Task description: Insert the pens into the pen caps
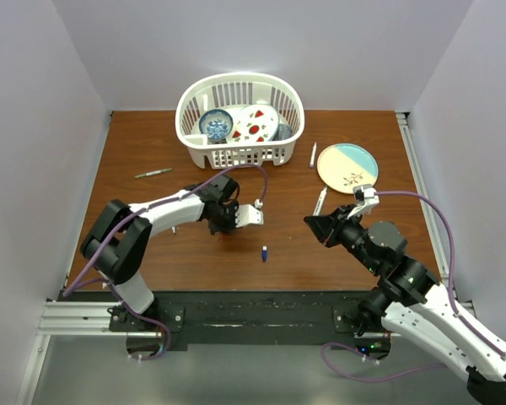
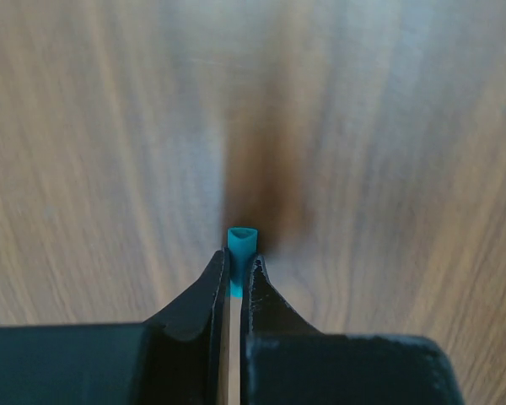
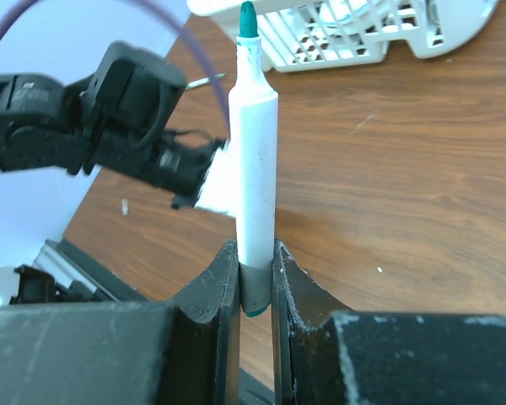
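Note:
My left gripper point(image 1: 224, 224) points down at the table and is shut on a teal pen cap point(image 2: 242, 243), whose open end sticks out past the fingertips point(image 2: 260, 274). My right gripper point(image 1: 314, 224) is shut on the rear end of a white-barrelled pen point(image 3: 255, 160) with a green tip, which points toward the back. A blue pen cap point(image 1: 264, 252) lies on the table between the arms. Two white pens point(image 1: 320, 201) point(image 1: 313, 154) show near the plate. A thin grey pen point(image 1: 153, 173) lies at the far left.
A white basket point(image 1: 240, 118) holding dishes stands at the back centre. A round plate point(image 1: 347, 167), blue and cream, lies at the back right. The table's black front rail point(image 1: 253, 308) runs between the arm bases.

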